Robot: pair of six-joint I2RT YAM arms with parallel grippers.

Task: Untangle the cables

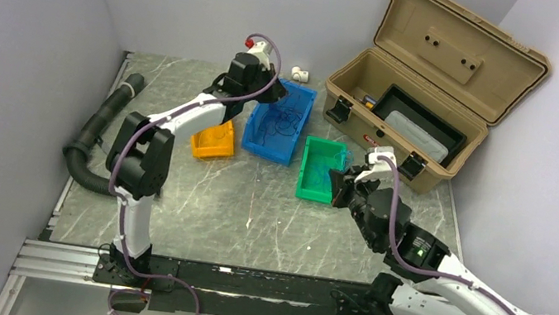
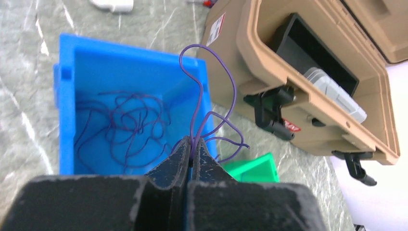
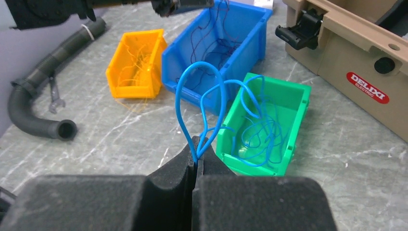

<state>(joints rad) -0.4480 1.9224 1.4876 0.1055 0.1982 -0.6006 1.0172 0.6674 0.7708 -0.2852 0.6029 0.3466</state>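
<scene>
Two robot arms are working over a grey marbled desk (image 1: 251, 212) that is carrying three small bins.

In the left wrist view, the left end effector (image 2: 191, 144) is clenching a thin purple cable (image 2: 193, 130), which is looping upward at the centre of the frame. It is hanging over the blue bin (image 2: 65, 96) at left, where a purple tangle (image 2: 130, 125) is lying.

In the right wrist view, the right end effector (image 3: 196, 144) is pinching looped blue cables (image 3: 176, 98) at centre frame. Their tails are trailing down into the green bin (image 3: 298, 120) at right, among more blue cables (image 3: 260, 134). An orange bin (image 3: 130, 91) at upper left is holding yellow-orange cables (image 3: 134, 62).

Each arm seems to be drawing strands out of a bundle. The next move probably calls for a slow pull away from the bin, so that the held strand is slipping free rather than dragging the whole knot along.

An open tan case (image 3: 346, 53) is sitting at upper right. Its red label (image 3: 368, 87) is reading "DELIXI"; the smaller line beneath is reading "ELECTRIC".
</scene>
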